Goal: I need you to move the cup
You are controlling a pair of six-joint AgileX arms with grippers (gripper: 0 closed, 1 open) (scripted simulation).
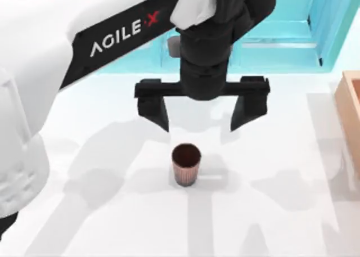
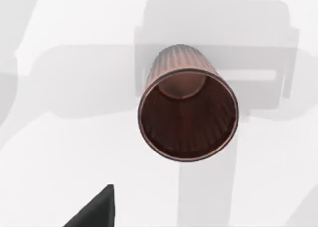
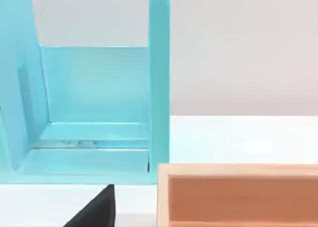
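Observation:
The cup [image 1: 185,164] is a small reddish-brown ribbed tumbler standing upright on the white table, near the middle. My left gripper [image 1: 201,122] hangs open just behind it and above it, its two black fingers spread wider than the cup and nothing between them. The left wrist view looks down into the cup [image 2: 186,108] and its dark brown inside, with one black fingertip [image 2: 97,211] at the picture's edge, apart from the cup. My right gripper [image 3: 94,212] is parked away from the cup, facing the cyan shelf.
A cyan shelf unit [image 1: 281,43] stands along the back of the table. An orange-tan open box [image 1: 351,116] sits at the right edge, and shows again as the box [image 3: 238,197] before the shelf [image 3: 94,113]. The left arm's white link [image 1: 84,37] crosses the upper left.

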